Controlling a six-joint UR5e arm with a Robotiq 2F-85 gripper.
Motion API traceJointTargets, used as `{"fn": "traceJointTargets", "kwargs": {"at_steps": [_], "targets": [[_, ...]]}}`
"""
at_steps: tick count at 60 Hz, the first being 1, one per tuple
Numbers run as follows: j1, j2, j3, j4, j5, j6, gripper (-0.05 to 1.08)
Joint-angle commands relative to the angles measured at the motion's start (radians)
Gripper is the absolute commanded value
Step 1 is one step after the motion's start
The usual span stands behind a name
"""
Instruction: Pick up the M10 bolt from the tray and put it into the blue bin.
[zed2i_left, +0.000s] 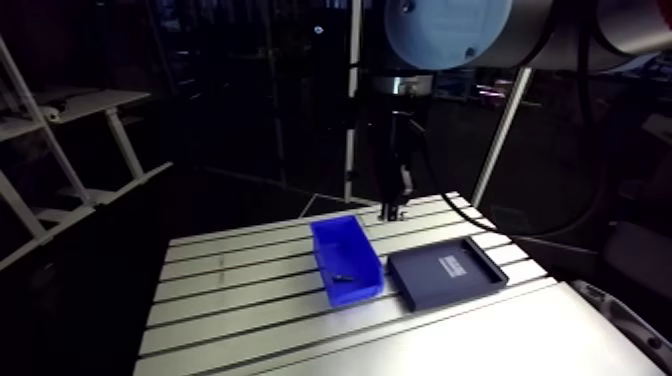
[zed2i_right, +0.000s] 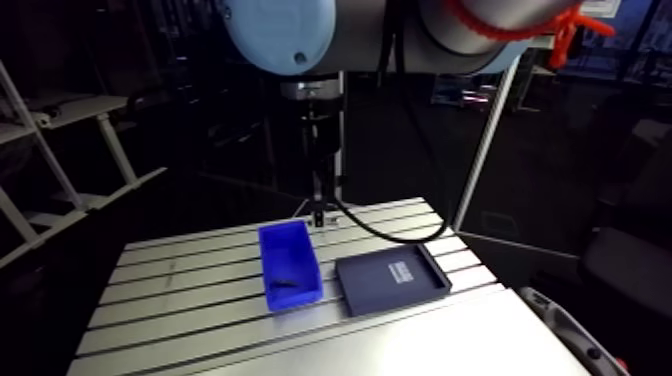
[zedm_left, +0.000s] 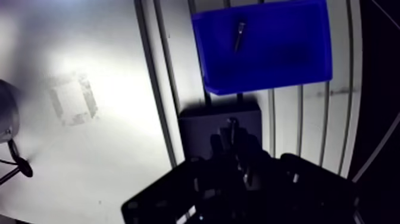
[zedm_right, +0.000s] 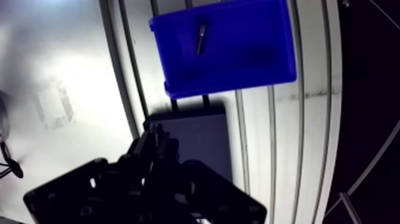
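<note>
Ribbed aluminium makes up the worktop (zed2i_left: 230, 290), long parallel slots running across it, with a smooth, unslotted sheet (zed2i_left: 500, 340) butted against its near edge. On that slotted stretch a bolt (zedm_left: 239, 34) lies inside the blue bin (zedm_left: 268, 83), flat on its floor, close to one end wall. It is a short, dark metal shank that catches a faint gleam. The bin is a glossy, rectangular plastic box with upright walls and an open top. Just beside it, along one long side and a little apart, sits the tray (zed2i_left: 430, 285). It is a flat, matte, dark slab with a low raised rim and a pale printed label (zed2i_left: 458, 265) on its face. The claw (zedm_left: 234, 134) hangs from the wrist above the far side of the worktop, a black, angular mass. In the wrist view it overlaps the tray, and I cannot tell whether it is spread or pressed together.
</note>
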Motion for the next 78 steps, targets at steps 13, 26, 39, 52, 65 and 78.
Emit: {"fn": "traceJointTargets", "kwargs": {"at_steps": [13,26,39,52,65,78], "targets": [[0.091,0.072,-0.063,-0.010,-0.011,-0.016,1.06],[0.103,0.119,-0.082,-0.020,-0.010,0.001,1.06],[0.121,0.153,-0.084,-0.073,-0.010,0.016,1.05],[0.147,0.196,-0.094,-0.104,-0.011,0.033,1.05],[0.149,0.224,-0.093,-0.109,-0.011,0.053,1.05],[0.147,0.257,-0.096,-0.152,-0.013,0.068,1.05]]}}
